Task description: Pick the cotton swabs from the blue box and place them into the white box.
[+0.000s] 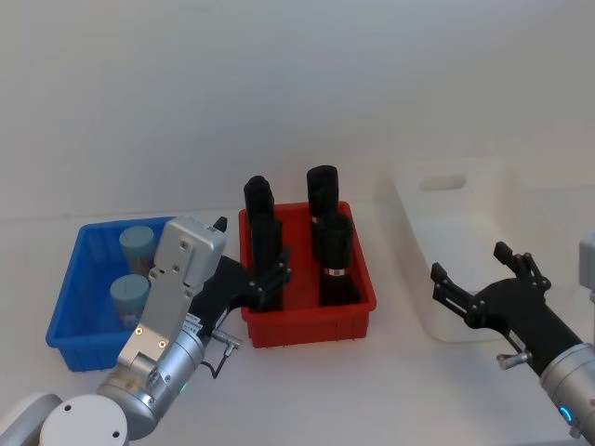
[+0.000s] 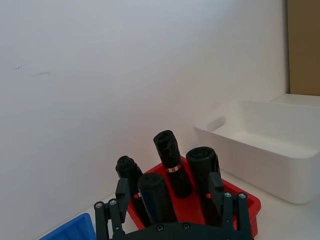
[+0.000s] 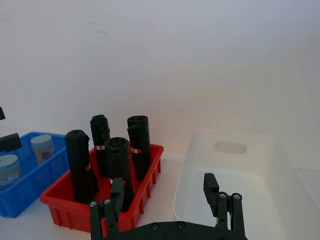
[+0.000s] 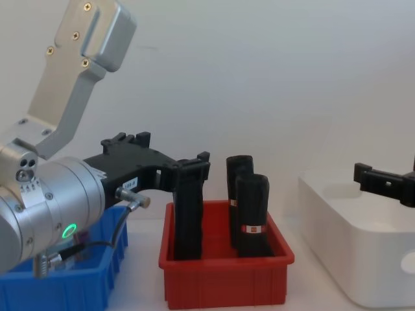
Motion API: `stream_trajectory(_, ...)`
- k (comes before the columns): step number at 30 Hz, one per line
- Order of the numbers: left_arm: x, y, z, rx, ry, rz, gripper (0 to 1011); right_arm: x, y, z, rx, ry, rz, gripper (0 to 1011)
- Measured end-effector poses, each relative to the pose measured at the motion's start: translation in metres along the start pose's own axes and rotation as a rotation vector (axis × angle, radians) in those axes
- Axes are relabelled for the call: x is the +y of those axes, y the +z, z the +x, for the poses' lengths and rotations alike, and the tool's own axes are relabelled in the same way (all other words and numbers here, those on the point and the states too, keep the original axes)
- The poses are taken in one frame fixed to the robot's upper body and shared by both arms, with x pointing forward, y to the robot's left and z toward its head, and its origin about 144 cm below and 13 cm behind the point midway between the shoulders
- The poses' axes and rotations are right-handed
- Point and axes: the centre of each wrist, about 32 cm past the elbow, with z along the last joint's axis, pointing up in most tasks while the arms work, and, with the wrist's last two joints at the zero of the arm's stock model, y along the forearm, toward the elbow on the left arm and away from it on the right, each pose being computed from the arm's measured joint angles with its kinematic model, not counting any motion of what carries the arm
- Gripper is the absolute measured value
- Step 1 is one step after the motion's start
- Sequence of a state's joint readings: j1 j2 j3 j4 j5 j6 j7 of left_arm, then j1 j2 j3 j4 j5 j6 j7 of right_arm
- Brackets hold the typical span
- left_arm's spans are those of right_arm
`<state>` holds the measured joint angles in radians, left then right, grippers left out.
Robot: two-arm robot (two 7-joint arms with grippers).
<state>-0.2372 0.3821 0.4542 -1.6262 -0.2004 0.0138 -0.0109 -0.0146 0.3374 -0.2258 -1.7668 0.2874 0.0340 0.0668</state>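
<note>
Two cotton swabs jars with pale lids, one (image 1: pixel 138 244) behind the other (image 1: pixel 128 295), stand in the blue box (image 1: pixel 69 283) at the left; the right wrist view shows them too (image 3: pixel 42 146) (image 3: pixel 8 169). The white box (image 1: pixel 444 182) sits at the right. My left gripper (image 1: pixel 251 253) hovers open between the blue box and the red bin, right of the jars, holding nothing. From the left wrist view its fingers (image 2: pixel 122 192) frame the black bottles. My right gripper (image 1: pixel 469 263) is open and holds nothing at the white box's near end (image 3: pixel 230 147).
A red bin (image 1: pixel 307 325) with several tall black bottles (image 1: pixel 335 246) stands between the blue and white boxes. The left gripper's fingertip is close to the front-left bottle (image 4: pixel 189 214). A pale wall rises behind the table.
</note>
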Motion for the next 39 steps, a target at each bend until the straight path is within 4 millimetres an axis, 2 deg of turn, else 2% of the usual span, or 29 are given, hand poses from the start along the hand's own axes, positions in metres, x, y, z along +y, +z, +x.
stream_trajectory(39, 0.0, 0.0, 0.0, 0.0, 0.0, 0.0, 1004, 0.0, 0.0, 0.0, 0.0, 0.0, 0.0, 1002)
